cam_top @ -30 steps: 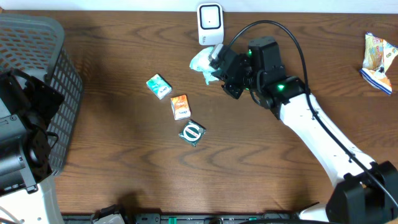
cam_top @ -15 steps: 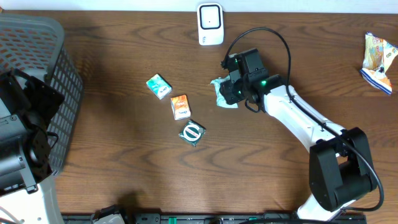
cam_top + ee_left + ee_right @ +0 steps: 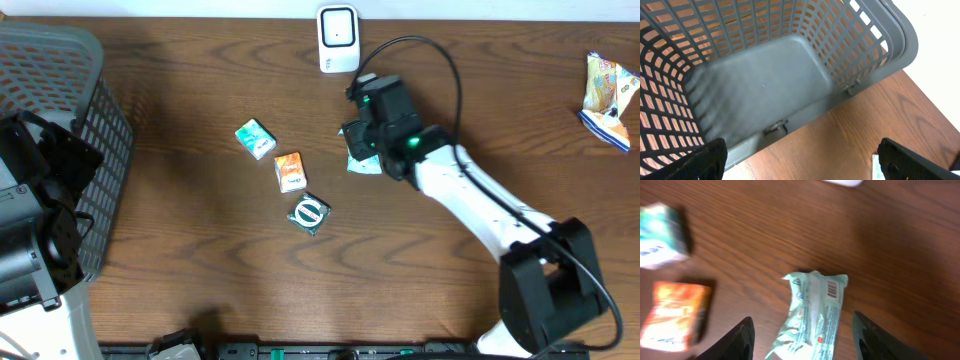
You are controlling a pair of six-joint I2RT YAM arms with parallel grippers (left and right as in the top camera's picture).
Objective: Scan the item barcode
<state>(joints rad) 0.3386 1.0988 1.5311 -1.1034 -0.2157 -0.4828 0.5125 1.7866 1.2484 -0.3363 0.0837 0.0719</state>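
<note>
A mint-green packet (image 3: 812,315) lies flat on the wooden table, its barcode (image 3: 831,287) facing up near the top end. My right gripper (image 3: 805,342) hovers just above it, open, one finger on each side and nothing gripped. From overhead, the packet (image 3: 360,163) peeks out below the right arm's head (image 3: 378,115). The white scanner (image 3: 338,38) stands at the table's back edge, just beyond. My left gripper (image 3: 807,165) is open and empty over the grey basket (image 3: 765,85) at the far left.
A teal box (image 3: 255,138), an orange box (image 3: 290,172) and a dark green round-logo packet (image 3: 309,213) lie left of the right gripper. A colourful snack bag (image 3: 608,88) sits at the far right. The basket (image 3: 60,100) fills the left edge.
The right gripper held the mint packet up by the scanner, then lowered it toward the table's middle, opened and let it go. The left arm has not moved.
</note>
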